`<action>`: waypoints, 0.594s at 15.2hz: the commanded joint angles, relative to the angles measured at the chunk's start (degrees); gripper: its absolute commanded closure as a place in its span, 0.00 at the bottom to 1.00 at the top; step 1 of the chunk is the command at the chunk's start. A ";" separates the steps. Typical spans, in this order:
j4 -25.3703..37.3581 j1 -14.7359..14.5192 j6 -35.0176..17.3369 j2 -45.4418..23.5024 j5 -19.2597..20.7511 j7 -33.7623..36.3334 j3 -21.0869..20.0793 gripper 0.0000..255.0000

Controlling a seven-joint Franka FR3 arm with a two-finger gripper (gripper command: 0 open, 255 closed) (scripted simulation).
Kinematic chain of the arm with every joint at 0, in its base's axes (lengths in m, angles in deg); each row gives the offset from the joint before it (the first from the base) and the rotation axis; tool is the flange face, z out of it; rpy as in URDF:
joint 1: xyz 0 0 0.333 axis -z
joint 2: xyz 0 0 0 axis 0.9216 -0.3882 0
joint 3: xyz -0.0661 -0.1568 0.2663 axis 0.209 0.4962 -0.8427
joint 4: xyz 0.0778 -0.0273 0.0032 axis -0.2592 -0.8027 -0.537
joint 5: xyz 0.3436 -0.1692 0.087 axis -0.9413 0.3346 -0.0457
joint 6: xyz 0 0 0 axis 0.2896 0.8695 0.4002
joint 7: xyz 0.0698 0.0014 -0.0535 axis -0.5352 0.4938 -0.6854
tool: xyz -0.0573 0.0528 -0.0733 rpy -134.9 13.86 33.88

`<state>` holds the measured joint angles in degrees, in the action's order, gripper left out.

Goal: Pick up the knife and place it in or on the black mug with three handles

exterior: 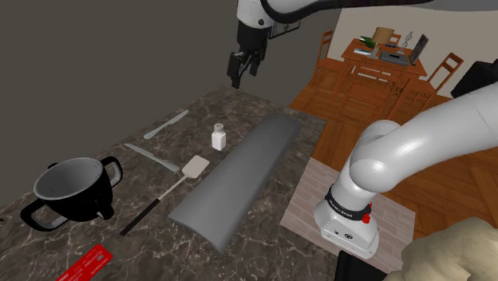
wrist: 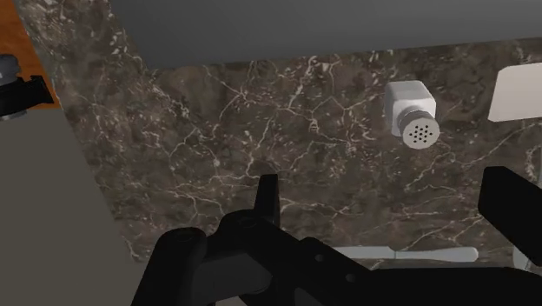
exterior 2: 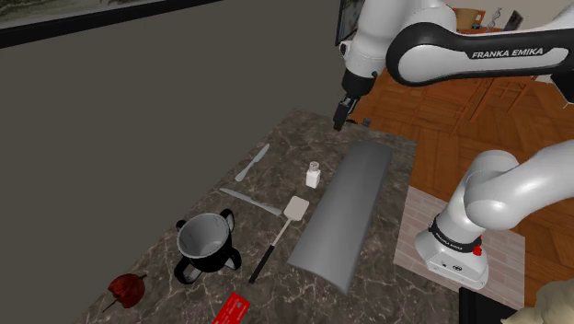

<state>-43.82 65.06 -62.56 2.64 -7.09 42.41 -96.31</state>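
The jaws are hanging wide apart, gripping nothing, high above the far edge of the dark marble tabletop (exterior: pixel 247 108) and well away from the black mug (exterior: pixel 84 203). The knife (exterior: pixel 152 157) is lying flat on the tabletop near the mug, between it and a white shaker (exterior: pixel 218 138).

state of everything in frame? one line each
Gripper, jaws open, holding nothing, up in the air.
Knife, lying flat, not held.
Mug, upright, empty.
Shaker, upright.
Spatula, lying flat.
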 commanded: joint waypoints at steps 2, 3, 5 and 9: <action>1.33 -0.40 -3.34 -5.24 -0.46 2.23 -2.22 0.00; 1.79 -0.51 -4.41 -7.00 -0.51 2.99 -2.95 0.00; 2.92 -0.71 -6.47 -10.62 -0.46 4.53 -4.42 0.00; 5.95 -1.05 -10.12 -18.27 0.36 7.82 -7.27 0.00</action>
<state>-39.09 64.12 -71.49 -12.99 -7.09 48.92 -102.53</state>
